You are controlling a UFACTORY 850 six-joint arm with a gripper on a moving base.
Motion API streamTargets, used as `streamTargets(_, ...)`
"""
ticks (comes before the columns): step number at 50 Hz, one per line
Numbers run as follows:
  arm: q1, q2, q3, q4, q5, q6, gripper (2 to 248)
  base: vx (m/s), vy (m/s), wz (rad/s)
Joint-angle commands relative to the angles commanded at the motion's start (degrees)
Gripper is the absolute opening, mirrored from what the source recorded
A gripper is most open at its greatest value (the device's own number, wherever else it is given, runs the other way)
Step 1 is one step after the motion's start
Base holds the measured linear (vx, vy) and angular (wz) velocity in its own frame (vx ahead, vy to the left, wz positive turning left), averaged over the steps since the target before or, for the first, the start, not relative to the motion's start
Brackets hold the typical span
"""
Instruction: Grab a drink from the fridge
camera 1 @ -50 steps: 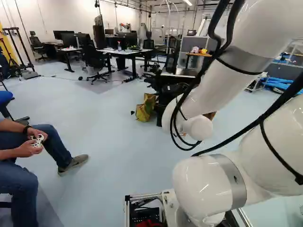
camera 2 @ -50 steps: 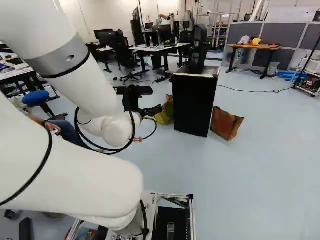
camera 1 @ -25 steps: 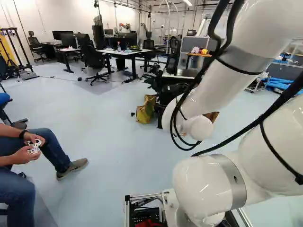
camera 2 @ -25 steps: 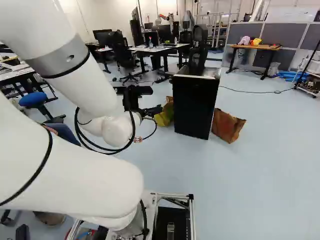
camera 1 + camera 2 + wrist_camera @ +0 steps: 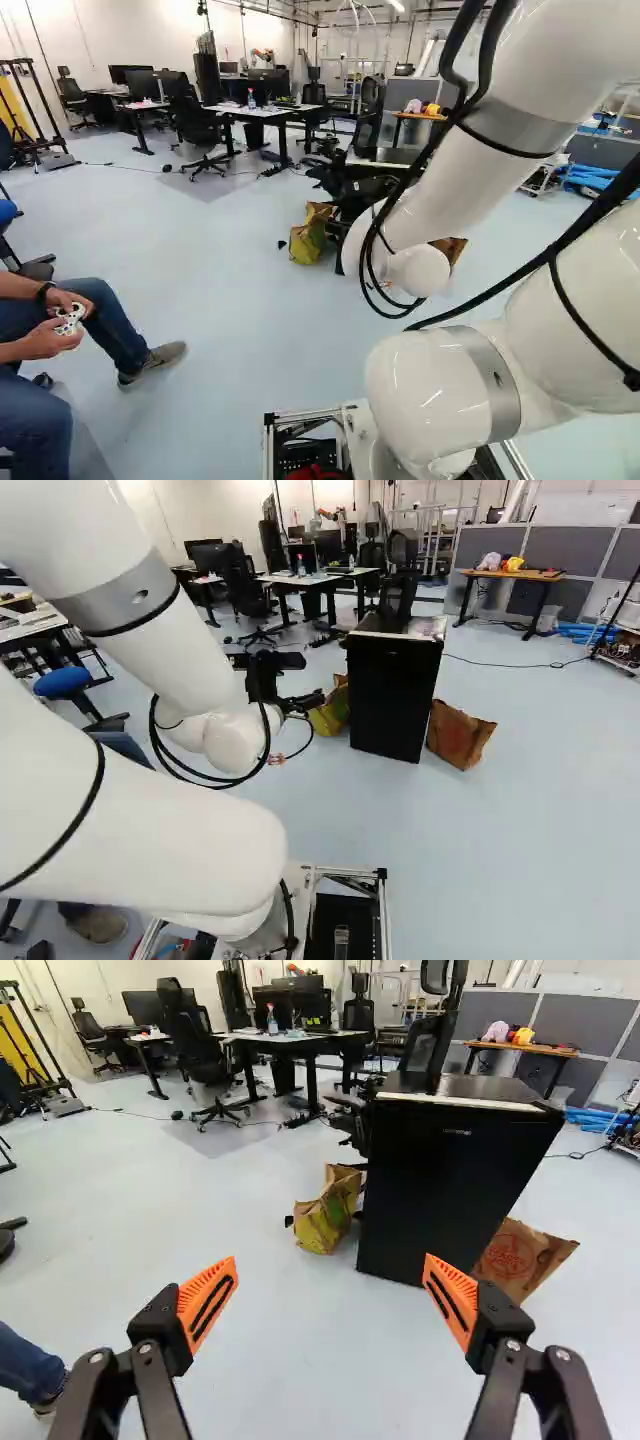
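Standing ahead of end effector (image 5: 308,702): fridge (image 5: 445,1185)

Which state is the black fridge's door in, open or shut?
Shut, as far as shows: in the wrist view the door lies flat across the front below the fridge top, with no interior visible.

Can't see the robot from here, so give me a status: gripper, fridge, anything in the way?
Gripper open, empty. Mini fridge ahead, door shut. Yellow-green bag and brown paper bag flank it, neither before the door.
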Motion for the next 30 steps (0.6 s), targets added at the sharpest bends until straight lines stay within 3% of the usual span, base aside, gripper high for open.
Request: streamTargets(30,0.00,0.00,0.00,0.00,0.00,0.00,247,0.082,0.004,-0.183)
